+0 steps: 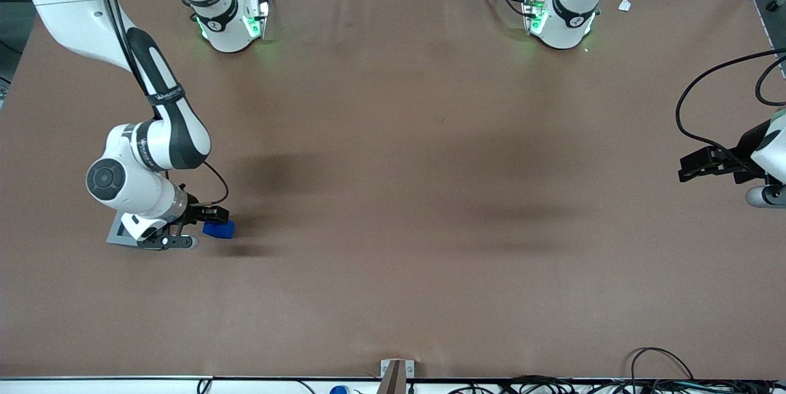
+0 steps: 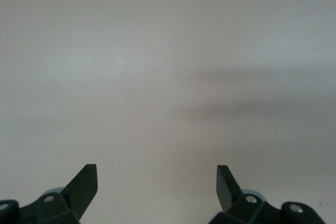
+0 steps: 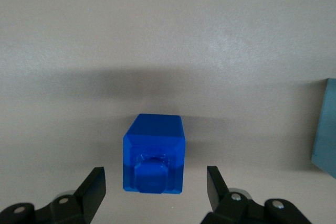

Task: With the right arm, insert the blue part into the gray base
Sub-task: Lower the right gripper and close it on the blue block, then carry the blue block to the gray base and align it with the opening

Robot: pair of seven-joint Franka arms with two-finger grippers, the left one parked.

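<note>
The blue part (image 3: 154, 156) sits on the table, centred between your open fingers (image 3: 93, 186), stub facing the gripper (image 3: 155, 190) — straddled, not yet pinched.

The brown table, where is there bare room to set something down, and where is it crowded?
The brown table is bare from the blue part toward the parked arm's end, and along its edge nearest the front camera. It is crowded only at the working arm's end: the open gripper straddles the blue part, beside the gray base.
</note>
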